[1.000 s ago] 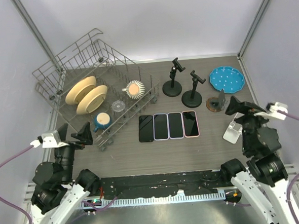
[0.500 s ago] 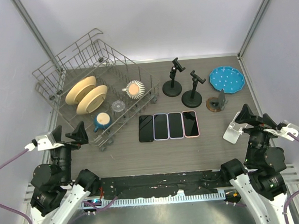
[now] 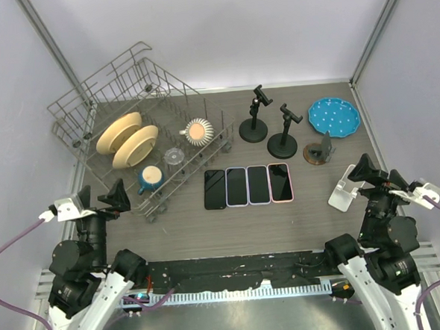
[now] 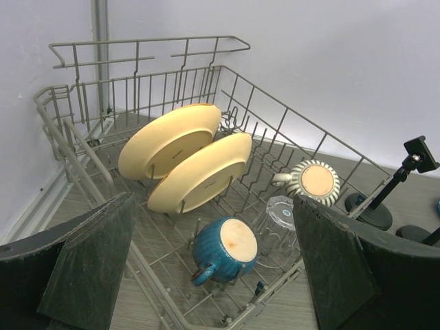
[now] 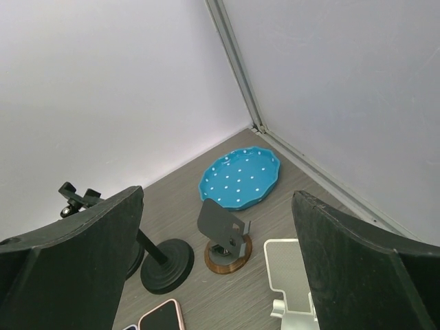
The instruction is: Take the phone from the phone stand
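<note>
Four phones lie flat in a row on the table, from the dark one (image 3: 215, 188) to the pink one (image 3: 280, 181); the pink one's corner shows in the right wrist view (image 5: 161, 317). No phone sits in any stand. Two black clamp stands (image 3: 253, 122) (image 3: 283, 136), a small dark stand on a wooden base (image 3: 320, 150) (image 5: 225, 232) and a white stand (image 3: 342, 194) (image 5: 289, 269) are all empty. My left gripper (image 3: 102, 199) (image 4: 216, 265) is open and empty beside the dish rack. My right gripper (image 3: 379, 172) (image 5: 216, 271) is open and empty, just right of the white stand.
A wire dish rack (image 3: 75, 114) at the left holds two cream plates (image 3: 129, 141), a blue mug (image 3: 150, 177) (image 4: 223, 249), a glass (image 3: 174, 156) and a striped cup (image 3: 198, 130). A blue dotted plate (image 3: 334, 117) (image 5: 240, 177) lies at the back right. Walls enclose the table.
Both arms have drawn back toward the near edge. My right gripper moved off the white stand to its right, uncovering it. Over the last half second almost nothing moved.
</note>
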You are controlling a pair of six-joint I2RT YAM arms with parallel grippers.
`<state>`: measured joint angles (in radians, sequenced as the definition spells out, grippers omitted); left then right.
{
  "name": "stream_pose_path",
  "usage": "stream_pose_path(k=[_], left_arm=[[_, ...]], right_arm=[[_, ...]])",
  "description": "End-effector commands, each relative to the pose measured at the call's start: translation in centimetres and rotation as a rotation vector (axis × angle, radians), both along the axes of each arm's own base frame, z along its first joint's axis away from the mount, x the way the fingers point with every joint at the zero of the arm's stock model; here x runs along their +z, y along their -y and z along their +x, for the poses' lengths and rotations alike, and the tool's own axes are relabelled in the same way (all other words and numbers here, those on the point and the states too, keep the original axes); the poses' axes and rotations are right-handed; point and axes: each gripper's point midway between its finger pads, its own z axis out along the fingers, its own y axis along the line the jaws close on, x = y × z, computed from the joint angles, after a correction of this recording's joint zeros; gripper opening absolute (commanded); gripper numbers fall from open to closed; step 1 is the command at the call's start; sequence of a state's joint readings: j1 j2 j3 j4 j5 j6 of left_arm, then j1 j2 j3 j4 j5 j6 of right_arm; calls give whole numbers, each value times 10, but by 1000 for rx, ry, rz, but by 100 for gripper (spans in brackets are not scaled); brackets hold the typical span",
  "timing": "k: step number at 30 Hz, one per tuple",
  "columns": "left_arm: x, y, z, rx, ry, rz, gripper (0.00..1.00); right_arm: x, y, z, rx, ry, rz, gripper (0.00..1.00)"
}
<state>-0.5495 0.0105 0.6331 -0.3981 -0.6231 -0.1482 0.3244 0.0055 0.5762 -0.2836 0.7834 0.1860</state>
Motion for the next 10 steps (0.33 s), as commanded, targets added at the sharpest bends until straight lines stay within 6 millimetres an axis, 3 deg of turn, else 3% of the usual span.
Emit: stream_pose_path(k=[1,10], left_arm=[[19,-3,-11,-15,97,-46,100],[21,-1,-11,-23,105,-43,100]], right_arm=[[8,2,-1,-9,37,6,94],[8,2,-1,-9,40,6,95]])
